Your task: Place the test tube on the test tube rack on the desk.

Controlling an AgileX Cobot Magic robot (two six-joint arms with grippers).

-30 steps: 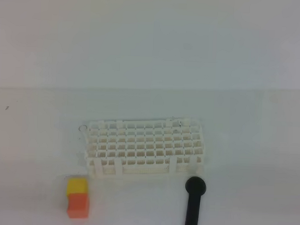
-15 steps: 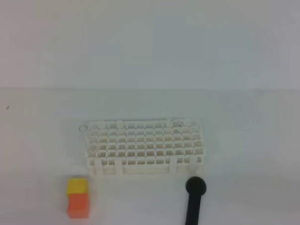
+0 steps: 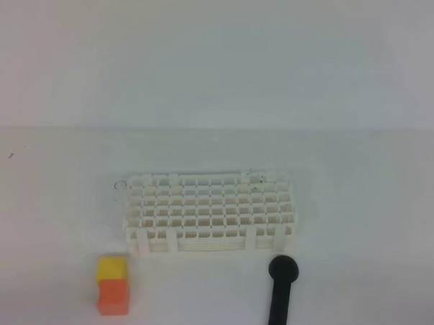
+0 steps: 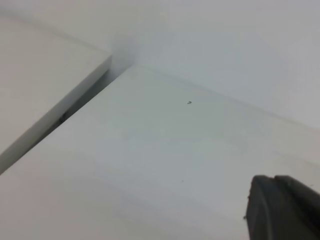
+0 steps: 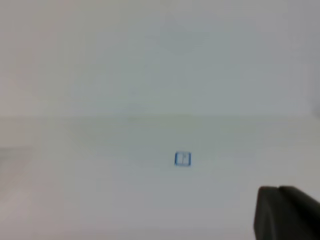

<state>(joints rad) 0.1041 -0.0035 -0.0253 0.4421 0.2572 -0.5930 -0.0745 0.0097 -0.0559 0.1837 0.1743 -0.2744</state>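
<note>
White plastic makes up the rectangular grid rack (image 3: 211, 213), which stands on short legs near the middle of the plain white tabletop (image 3: 359, 212) in the exterior high view, its rows of small square holes facing up. Along the rack's far edge lies the long, slim, colourless transparent test tube (image 3: 184, 177), very faint against the white; its round open rim shows just off the rack's far left corner, and the rest of it seems to run rightward along the back of the rack. Whether it rests on the rack's top or on the tabletop just behind it cannot be told.

Near the front left corner of the rack sits a small block stack (image 3: 113, 286), yellow on top and orange below, apart from the rack. Just in front of the rack's right front corner is a black stick with a round head (image 3: 282, 291), its shaft running down to the bottom edge of the view.

Neither arm appears in the high view. The left wrist view shows only a dark corner of the left pincer (image 4: 282, 210) above bare tabletop, and the right wrist view likewise a dark corner of the right pincer (image 5: 285, 212), with a small blue square mark (image 5: 182, 159) on the surface ahead. Both pincers are pressed together and pinch nothing.
</note>
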